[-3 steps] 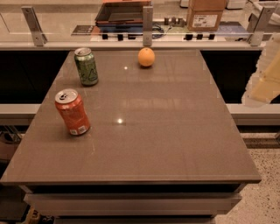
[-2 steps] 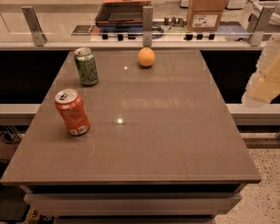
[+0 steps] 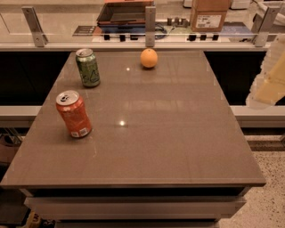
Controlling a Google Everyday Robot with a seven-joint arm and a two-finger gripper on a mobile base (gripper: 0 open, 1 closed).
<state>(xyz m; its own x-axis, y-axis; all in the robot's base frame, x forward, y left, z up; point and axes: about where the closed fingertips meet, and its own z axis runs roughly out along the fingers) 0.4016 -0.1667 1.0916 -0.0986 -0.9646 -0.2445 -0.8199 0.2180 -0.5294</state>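
**Room around the table**

Glossy grey-brown table (image 3: 178, 133) fills the centre, with a pale tiered base under its near edge. Small light glints (image 3: 122, 123) on the top. Behind the far edge, metal posts (image 3: 150, 20) hold a clear panel. Beyond it is a counter with a cardboard box (image 3: 209, 15) and a dark tray (image 3: 124, 12). Dark recesses on both sides of the table, crossed low by a white ledge (image 3: 256, 116). Speckled floor (image 3: 267, 200) bottom right. Warm indoor light. Gripper (image 3: 269, 75) sits at the right frame edge, off the table's right side.
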